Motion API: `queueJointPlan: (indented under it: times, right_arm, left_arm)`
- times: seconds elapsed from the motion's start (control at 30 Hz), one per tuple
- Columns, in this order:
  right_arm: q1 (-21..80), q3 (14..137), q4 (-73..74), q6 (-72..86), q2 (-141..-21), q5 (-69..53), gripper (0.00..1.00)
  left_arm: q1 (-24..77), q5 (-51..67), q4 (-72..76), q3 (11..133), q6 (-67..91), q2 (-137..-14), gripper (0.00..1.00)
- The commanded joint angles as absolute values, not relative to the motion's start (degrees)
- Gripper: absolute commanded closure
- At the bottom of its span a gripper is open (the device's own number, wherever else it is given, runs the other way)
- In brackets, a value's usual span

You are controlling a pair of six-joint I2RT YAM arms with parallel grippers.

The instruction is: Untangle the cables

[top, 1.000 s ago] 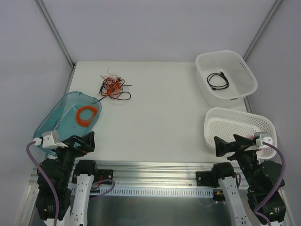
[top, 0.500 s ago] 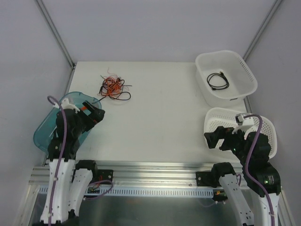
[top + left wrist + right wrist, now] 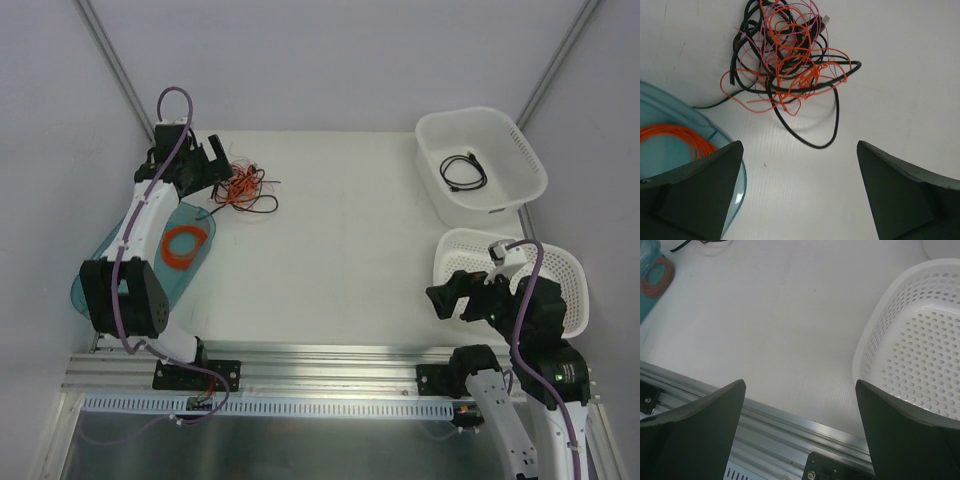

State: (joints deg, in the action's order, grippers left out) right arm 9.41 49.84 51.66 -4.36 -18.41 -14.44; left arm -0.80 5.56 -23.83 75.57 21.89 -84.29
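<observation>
**Item: the cables** (image 3: 240, 187). A loose clump of thin black, orange and pink-red strands lay on the white table (image 3: 340, 240), in the upper left of the top view.

**Form.** In the left wrist view the clump filled the upper centre of the frame and stood a little taller than wide, with no strong long axis. One black loop hung down from it toward the lower centre. A thin black tail ran left toward the rim of the teal tray (image 3: 735, 185).

**Nearest pincer: left gripper** (image 3: 799, 150). Its jaws stood wide apart with nothing between them. The clump lay straight ahead of the gap, toward the top of that frame, near but not touching. The black loop was the closest strand to the fingertips.

**Far pincer: right gripper** (image 3: 452, 300). It too was spread wide and empty, at the lower right of the top view beside the perforated basket (image 3: 560, 265), well apart from the clump. In judgement, the left arm was the one placed to reach first.

**Surroundings.** An orange ring coil (image 3: 186, 245) lay in the tray below the clump. A white bin (image 3: 520, 140) at the upper right held a black cord (image 3: 464, 172).
</observation>
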Motion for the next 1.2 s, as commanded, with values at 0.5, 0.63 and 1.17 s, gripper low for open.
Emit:
queueJointPlan:
  times: [0.5, 0.63, 1.17]
  right_arm:
    - [9.4, 48.87, 48.78, -4.49, -17.58, -17.05, 0.03]
    - [9.4, 48.87, 48.25, -4.04, -18.02, -18.37, 0.03]
    - [9.4, 47.73, 47.21, -1.6, -24.16, -30.23, 0.03]
  left_arm:
    - [6.76, 2.72, -21.97, 101.52, 14.41, -124.8, 0.14]
    - [10.53, 4.04, -21.8, 98.36, 15.38, -124.63, 0.34]
    - [34.17, 0.27, -18.64, 62.36, 40.23, -97.77, 1.0]
